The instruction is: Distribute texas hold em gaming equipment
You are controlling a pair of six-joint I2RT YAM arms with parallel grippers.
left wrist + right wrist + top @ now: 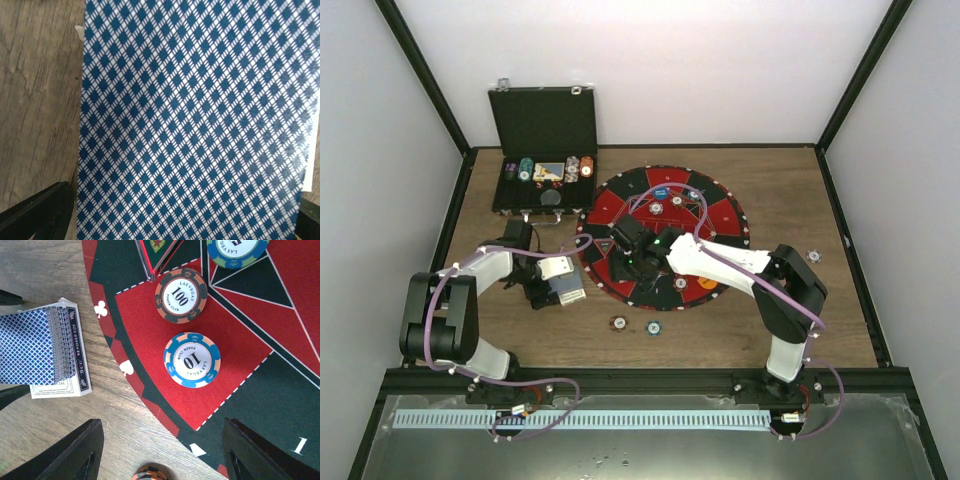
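Note:
A deck of blue-diamond-backed playing cards (570,291) lies on the wood left of the mat and fills the left wrist view (190,100). My left gripper (556,290) (185,215) is open, with a finger (37,212) at each side of the deck. My right gripper (626,262) (162,440) is open and empty above the mat's left rim. Below it on a red sector lie a blue-and-white "10" chip (192,360) and a brown "100" chip (181,295). A teal chip (235,250) lies further in. An orange-striped chip (150,473) lies on the wood between my right fingers.
The round red-and-black mat (720,215) holds a blue button (661,192), an orange button (707,283) and a few chips. Two chips (618,323) (654,327) lie on the wood in front, and one (813,256) lies at the right. The open black case (545,120) stands at the back left.

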